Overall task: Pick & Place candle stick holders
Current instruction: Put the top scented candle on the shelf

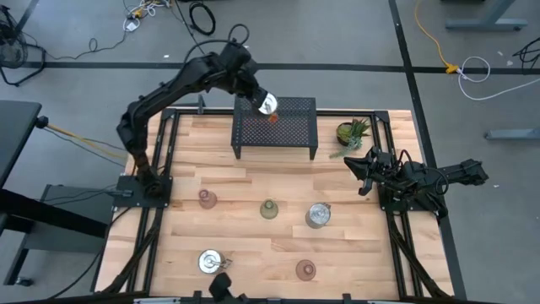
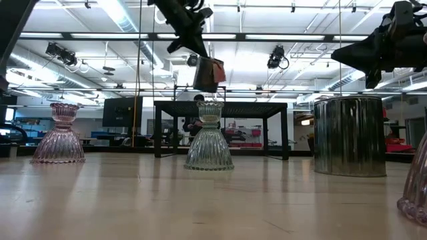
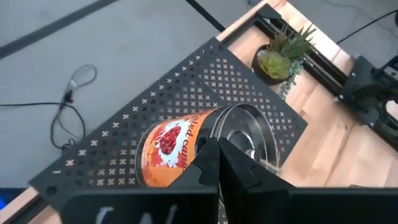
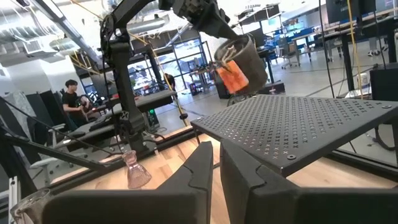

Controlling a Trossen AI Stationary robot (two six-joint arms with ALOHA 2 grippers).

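Observation:
My left gripper [image 1: 258,95] is shut on a shiny silver candle stick holder with an orange label [image 3: 177,146] and holds it in the air over the black mesh rack [image 1: 275,125]. Five more holders stand on their bases on the wooden table: a pink glass one [image 1: 207,198], an olive glass one [image 1: 268,209], a silver one [image 1: 318,215], a second silver one [image 1: 209,260] and a second pink one [image 1: 305,269]. At the table's right edge my right gripper [image 4: 217,165] is shut on nothing and points level toward the rack. My left gripper pinches the holder's rim [image 3: 216,127] at its open end, one finger on the orange outer wall and the other seemingly inside the silver hollow. The fingers slant down from the far left. The holder [image 4: 239,65] hangs tilted below them, clear of the rack's top.
A spiky green potted plant [image 1: 353,133] stands right of the rack, near my right arm. Black rails [image 1: 396,127] frame the table. Bare wood lies between the rack and the row of holders. People sit in the room beyond the table [image 4: 73,93].

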